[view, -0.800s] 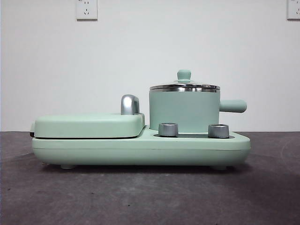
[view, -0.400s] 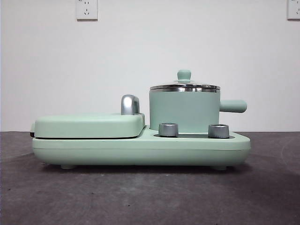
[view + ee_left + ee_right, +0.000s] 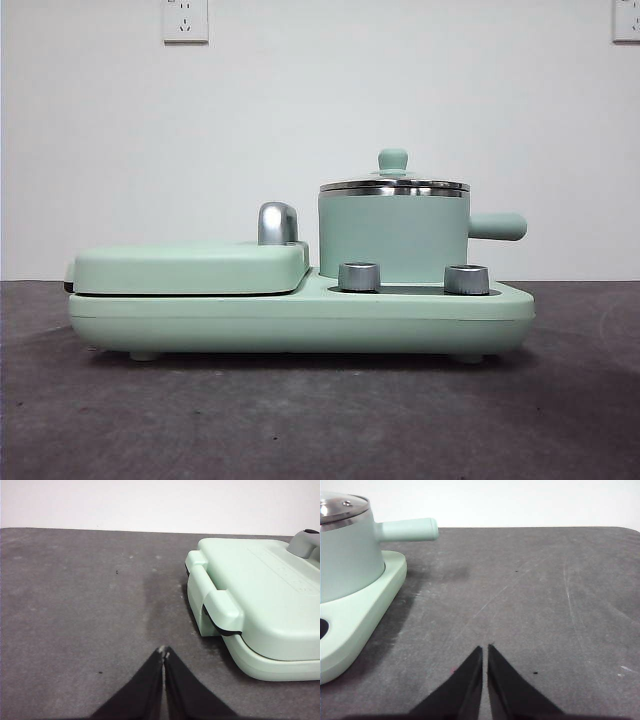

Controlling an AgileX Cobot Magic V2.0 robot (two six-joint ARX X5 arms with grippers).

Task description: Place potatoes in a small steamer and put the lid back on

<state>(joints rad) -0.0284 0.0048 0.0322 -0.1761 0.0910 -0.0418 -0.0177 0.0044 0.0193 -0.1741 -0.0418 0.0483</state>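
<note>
The small steamer (image 3: 392, 238) is a mint-green pot with a steel rim, standing on the right half of a mint-green cooker base (image 3: 300, 318). Its stubby handle (image 3: 497, 226) points right. The lid (image 3: 393, 182) with its mint knob sits on the steamer. The right wrist view shows the steamer (image 3: 347, 555) off to one side. The potatoes are out of view. My left gripper (image 3: 164, 652) is shut over bare table beside the griddle end. My right gripper (image 3: 485, 650) is shut over bare table beside the steamer end. Neither holds anything.
A flat mint-green griddle cover (image 3: 190, 267) with a chrome handle (image 3: 278, 222) fills the base's left half. Two steel knobs (image 3: 359, 276) sit at the front of the base. The dark grey table (image 3: 320, 420) stretches around it, with a white wall behind.
</note>
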